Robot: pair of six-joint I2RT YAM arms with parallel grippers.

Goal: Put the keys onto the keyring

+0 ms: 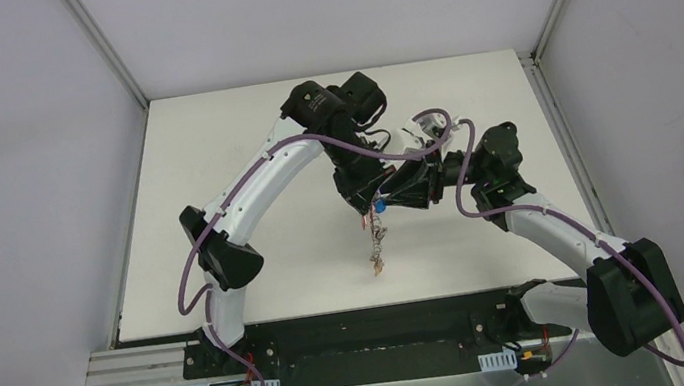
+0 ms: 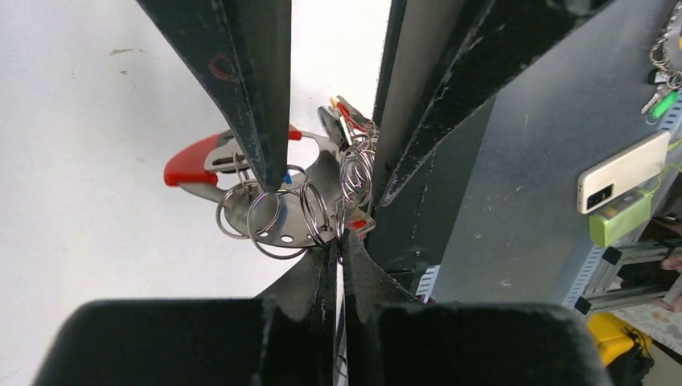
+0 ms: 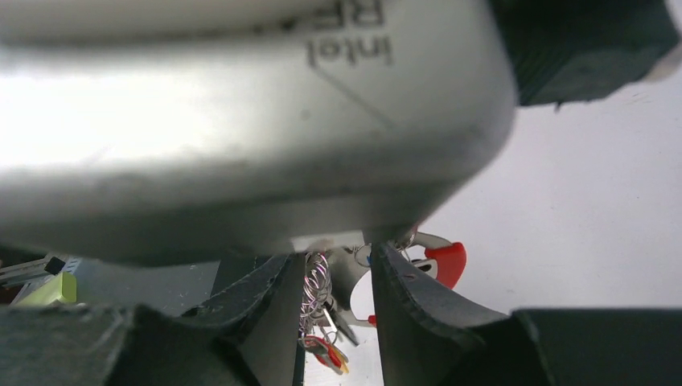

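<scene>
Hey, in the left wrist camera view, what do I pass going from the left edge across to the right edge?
Red band of the keyring → loose grey rings → bunched coil of rings → white phone at far right.

1. Keyring [image 2: 281, 225]: silver-grey metal rings and plate, with a bright red curved band at 9 o'clock of the rings.
2. Small tags [image 2: 347, 112]: red and yellow, at 1 o'clock of the rings.
3. Table [image 1: 243, 166]: plain white.
4. Left arm [image 1: 255, 180] and right arm [image 1: 554, 224]: white shells, black joints.
5. Cables [image 1: 188, 275]: purple.
6. Phone [image 2: 623, 170]: white, with a lime-green box [image 2: 619, 219] at its 6 o'clock.
</scene>
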